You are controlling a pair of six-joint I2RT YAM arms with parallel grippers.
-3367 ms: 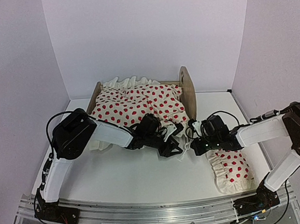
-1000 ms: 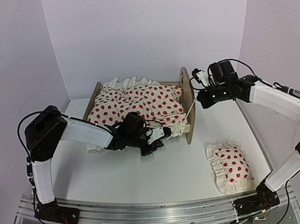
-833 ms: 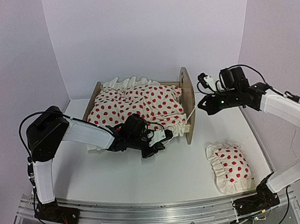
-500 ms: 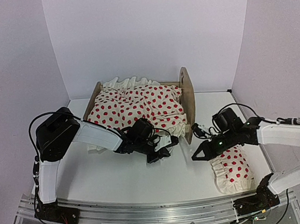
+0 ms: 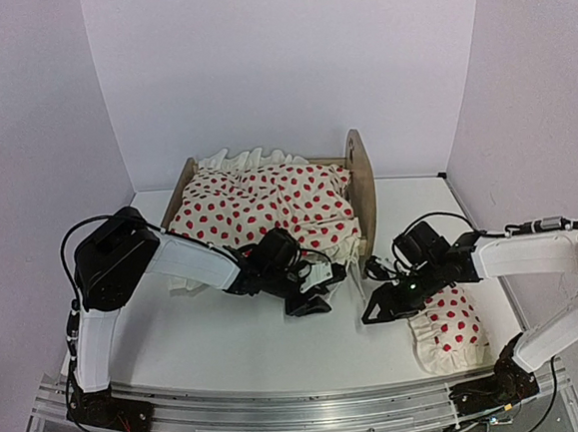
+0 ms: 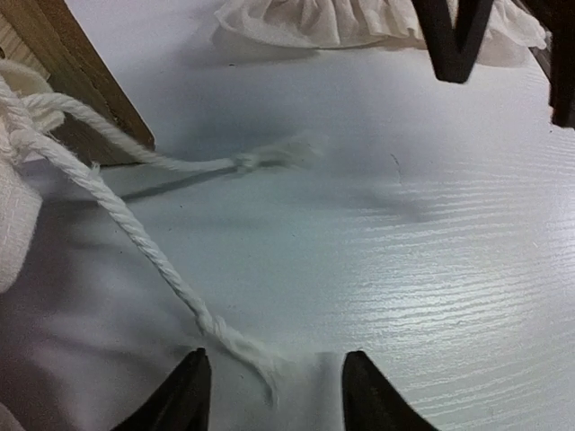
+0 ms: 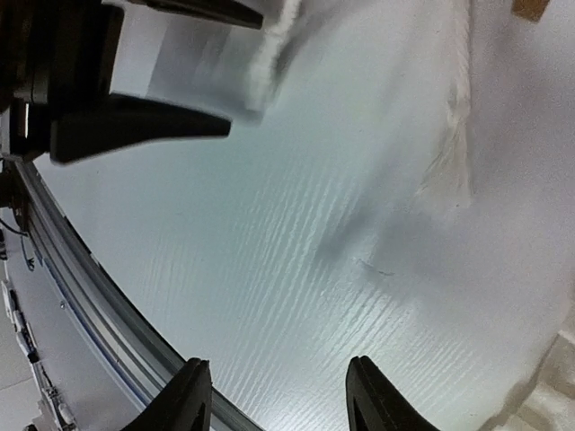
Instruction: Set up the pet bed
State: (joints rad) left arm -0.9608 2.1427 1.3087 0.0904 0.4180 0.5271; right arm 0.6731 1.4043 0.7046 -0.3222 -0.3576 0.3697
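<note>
The pet bed (image 5: 364, 183) stands at the back middle, its plywood headboard on the right. The cream red-spotted blanket (image 5: 268, 206) lies over it and hides the mattress. My left gripper (image 5: 313, 292) is open and empty, low over the table in front of the bed's near right corner. In the left wrist view (image 6: 274, 395) a knotted white cord (image 6: 135, 235) ends between its fingertips, with a wooden bed part (image 6: 85, 94) at upper left. My right gripper (image 5: 378, 307) is open and empty just right of the left one, above bare table in its wrist view (image 7: 278, 400).
The red-spotted pillow (image 5: 448, 332) lies at the front right, under the right arm. A blanket ruffle (image 6: 314, 20) hangs onto the table near the bed. The metal rail (image 7: 99, 296) marks the table's near edge. White walls close in left, back and right.
</note>
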